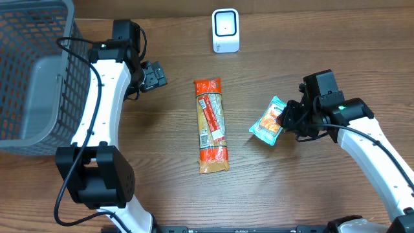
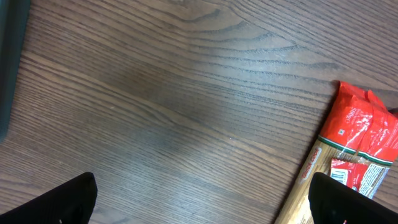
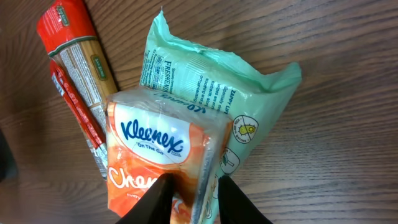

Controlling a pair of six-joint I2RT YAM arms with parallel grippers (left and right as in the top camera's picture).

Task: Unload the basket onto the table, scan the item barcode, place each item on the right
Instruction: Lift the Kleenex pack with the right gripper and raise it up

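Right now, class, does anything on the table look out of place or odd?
Yes: the tissue pack, pinched by the right gripper, overlaps the green packet, so two items sit stacked rather than apart.

Orange-and-white Kleenex tissue pack (image 3: 163,155) over on the table's right side, its near edge pinched between the fingers of the right hand (image 3: 189,190). It overlaps a mint-green wipes pouch (image 3: 205,81), which has its printed back facing up and one end crumpled. Mid-table, a long red-and-clear spaghetti packet (image 1: 211,126) lies flat, label side up, well apart from the pair. The white scanner (image 1: 226,30) stands upright at the far edge.
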